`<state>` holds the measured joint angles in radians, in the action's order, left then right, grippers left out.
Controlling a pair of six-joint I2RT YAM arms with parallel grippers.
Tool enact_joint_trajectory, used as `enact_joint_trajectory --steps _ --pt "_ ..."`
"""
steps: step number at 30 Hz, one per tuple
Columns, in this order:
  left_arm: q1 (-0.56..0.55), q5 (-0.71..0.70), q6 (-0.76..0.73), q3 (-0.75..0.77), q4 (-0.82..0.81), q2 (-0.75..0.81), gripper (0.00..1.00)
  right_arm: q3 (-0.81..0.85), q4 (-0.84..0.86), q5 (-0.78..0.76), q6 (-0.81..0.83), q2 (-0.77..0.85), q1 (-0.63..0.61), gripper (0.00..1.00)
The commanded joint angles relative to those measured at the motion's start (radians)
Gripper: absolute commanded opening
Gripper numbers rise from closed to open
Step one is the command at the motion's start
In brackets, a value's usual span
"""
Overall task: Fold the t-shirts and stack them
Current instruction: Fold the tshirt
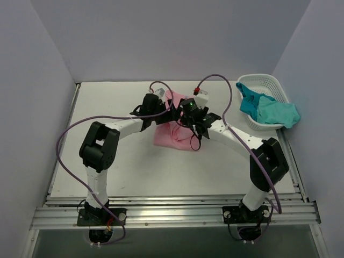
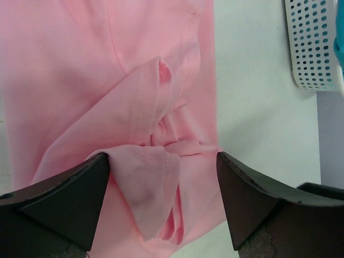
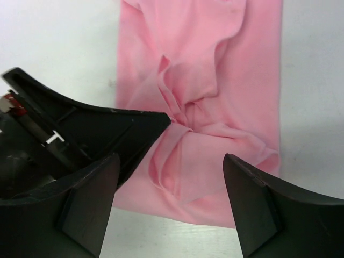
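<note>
Fingers of left gripper [image 2: 163, 157] and right gripper [image 3: 170, 161] spread, gripping nothing — both over pink t-shirt [image 1: 167, 137], mid-table, part-folded, rumpled. Teal t-shirts [image 1: 269, 110] in basket [image 1: 267, 80] — unfolded, no stack yet.

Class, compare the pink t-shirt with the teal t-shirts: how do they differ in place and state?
The pink t-shirt lies on the table, while the teal t-shirts sit in the white basket. The pink t-shirt is laid out and partly folded; the teal t-shirts are bunched, spilling over the rim. Both are soft fabric, not yet stacked.
</note>
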<state>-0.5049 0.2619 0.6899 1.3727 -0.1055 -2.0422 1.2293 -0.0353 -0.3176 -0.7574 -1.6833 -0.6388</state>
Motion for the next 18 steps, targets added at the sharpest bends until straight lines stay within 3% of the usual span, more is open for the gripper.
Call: enact_joint_trajectory --steps 1,11,18 --pt "0.02 0.002 -0.013 0.026 0.004 0.059 0.88 0.079 -0.041 -0.025 -0.003 -0.038 -0.059 0.73" --pt "0.086 0.053 -0.004 0.028 -0.002 0.059 0.89 0.084 0.018 0.005 -0.048 -0.134 -0.168 0.66" --pt "0.173 0.092 0.014 -0.055 -0.048 0.117 0.89 0.072 0.026 0.002 -0.063 -0.197 -0.214 0.61"
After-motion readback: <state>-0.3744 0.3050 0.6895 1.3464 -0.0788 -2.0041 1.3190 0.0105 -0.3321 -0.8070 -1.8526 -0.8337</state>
